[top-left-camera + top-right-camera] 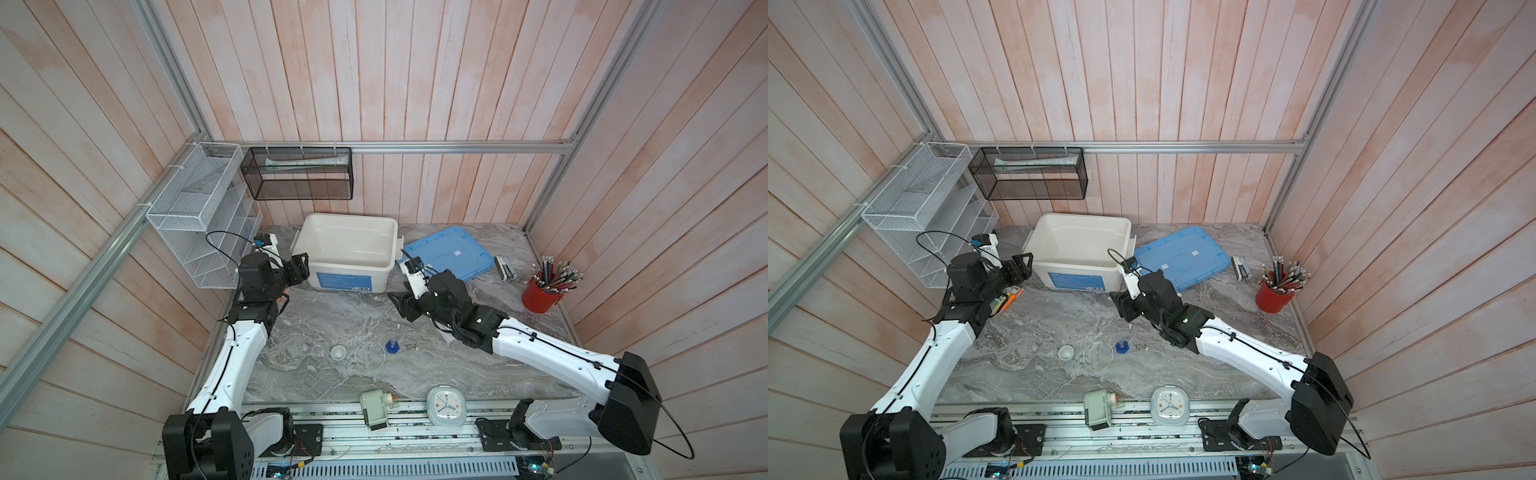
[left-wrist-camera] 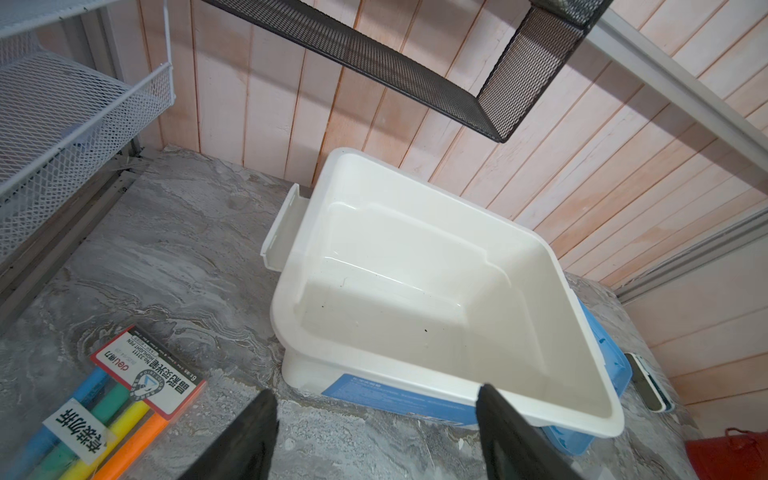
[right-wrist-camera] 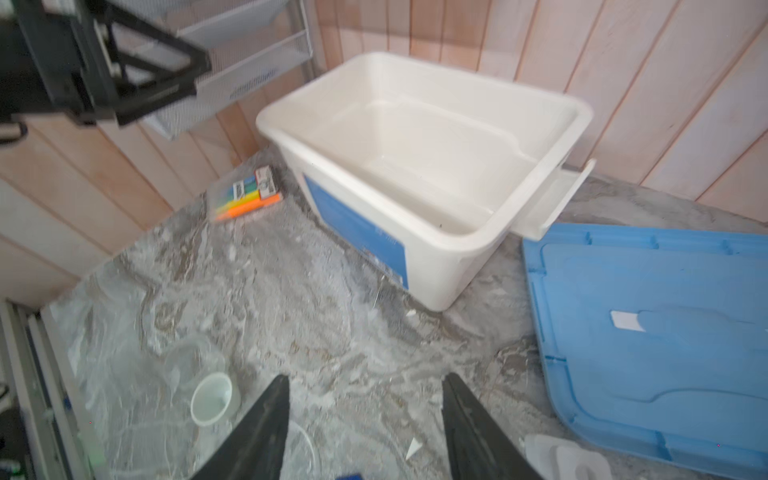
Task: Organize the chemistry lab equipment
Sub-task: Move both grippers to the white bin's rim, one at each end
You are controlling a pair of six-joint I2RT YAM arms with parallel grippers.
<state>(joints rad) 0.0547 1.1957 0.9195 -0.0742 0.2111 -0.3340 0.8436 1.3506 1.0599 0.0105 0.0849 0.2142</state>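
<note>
One white bin [image 1: 349, 215], one blue lid [image 1: 449, 253], two small clear cups [image 1: 338, 352] [image 1: 319, 350], one clear round dish [image 1: 370, 355], one blue-based cylinder [image 1: 392, 346], one clock [image 1: 445, 405], one red pencil cup [image 1: 538, 297]

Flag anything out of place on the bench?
Blue lid lies off the white bin, skewed beside it. Clock and pale boxy device overhang the table front edge. No spill or breakage visible.

In both top views the left arm [image 1: 237, 357] is seen raised from its base at 7 o'clock and folded at the elbow, the left end effector [image 1: 302, 266] turned toward 2 o'clock. The right arm [image 1: 552, 353] is stretched from 5 o'clock toward 10 o'clock, the right end effector [image 1: 397, 302] pointed to 10 o'clock. In the wrist views both pairs of jaws are shown parted, nothing held between.
</note>
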